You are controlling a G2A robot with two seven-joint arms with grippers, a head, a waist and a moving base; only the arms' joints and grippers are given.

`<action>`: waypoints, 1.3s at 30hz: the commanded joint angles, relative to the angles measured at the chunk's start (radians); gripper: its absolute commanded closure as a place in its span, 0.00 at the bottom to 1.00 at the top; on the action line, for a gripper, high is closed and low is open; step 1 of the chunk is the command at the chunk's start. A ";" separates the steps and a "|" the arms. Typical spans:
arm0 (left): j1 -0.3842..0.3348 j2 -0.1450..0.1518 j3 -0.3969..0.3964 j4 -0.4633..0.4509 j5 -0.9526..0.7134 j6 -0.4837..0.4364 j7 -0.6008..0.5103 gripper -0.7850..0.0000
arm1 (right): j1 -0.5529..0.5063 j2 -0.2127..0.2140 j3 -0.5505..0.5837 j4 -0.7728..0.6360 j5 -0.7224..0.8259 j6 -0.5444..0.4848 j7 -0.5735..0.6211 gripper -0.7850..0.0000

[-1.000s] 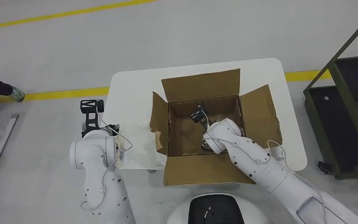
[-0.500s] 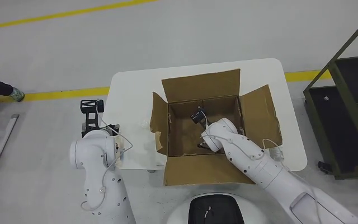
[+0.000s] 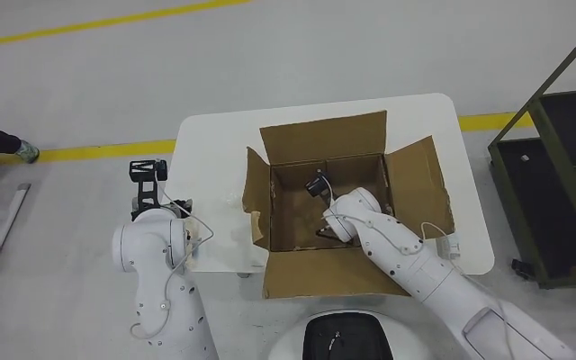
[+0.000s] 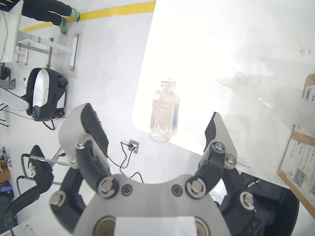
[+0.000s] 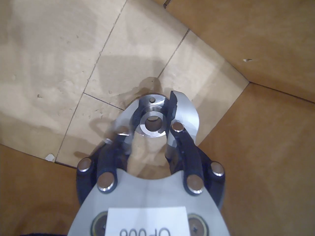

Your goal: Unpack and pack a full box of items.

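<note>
A: Status on the box (image 3: 324,137)?

B: It is set open at the centre of the top view, on the tabletop (image 3: 423,117). All four flaps are folded outward so the inside can be reached from above. The right arm is lowered into it.

A: Right gripper (image 5: 153,108)?

B: It is pressed together on a small metal flanged ring (image 5: 152,114), pinched across the raised collar. The ring is sat on the box floor, toward the lower edge of the box opening in the top view.

A: Why the collar?

B: It is judged the only feature proud enough to be caught. The flange lies too flat on the cardboard. This could be a last item out or a first item back in, which is not settled from this.

A: Left side?

B: The left gripper (image 4: 150,114) is held just off the tabletop's left edge, at the left of the top view. Its jaws are spread wide with nothing between them. A clear bottle (image 4: 163,110) is placed at the tabletop corner beneath it, probably upright, though that angle is poor. Crumpled clear film (image 4: 246,87) is laid between the bottle and the box.

A: Risk?

B: The bottle is parked very near the edge and could be knocked off on approach.
</note>
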 commanded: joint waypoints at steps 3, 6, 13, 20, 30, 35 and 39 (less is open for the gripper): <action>0.000 0.000 0.000 0.000 0.000 0.000 0.000 0.00 | -0.017 0.004 0.019 -0.046 -0.015 -0.007 0.004 1.00; 0.000 0.000 0.000 0.000 0.000 0.000 0.000 0.00 | -0.033 0.007 0.037 -0.085 -0.022 -0.014 0.003 1.00; 0.000 0.000 0.000 0.000 0.000 0.000 0.000 0.00 | -0.085 0.019 0.097 -0.238 -0.025 -0.034 -0.029 1.00; 0.000 0.000 0.000 0.000 0.000 0.000 0.000 0.00 | -0.258 0.053 0.282 -0.542 0.140 -0.118 -0.187 1.00; 0.000 0.000 0.000 0.000 0.000 0.000 0.000 0.00 | -0.403 0.071 0.519 -0.524 0.763 -0.378 -0.397 1.00; 0.000 0.000 0.000 0.000 0.000 0.000 0.000 0.00 | -0.400 0.074 0.542 -0.445 0.936 -0.451 -0.421 1.00; 0.000 0.000 0.000 0.000 0.000 0.000 0.000 0.00 | -0.396 0.075 0.540 -0.437 0.948 -0.462 -0.416 1.00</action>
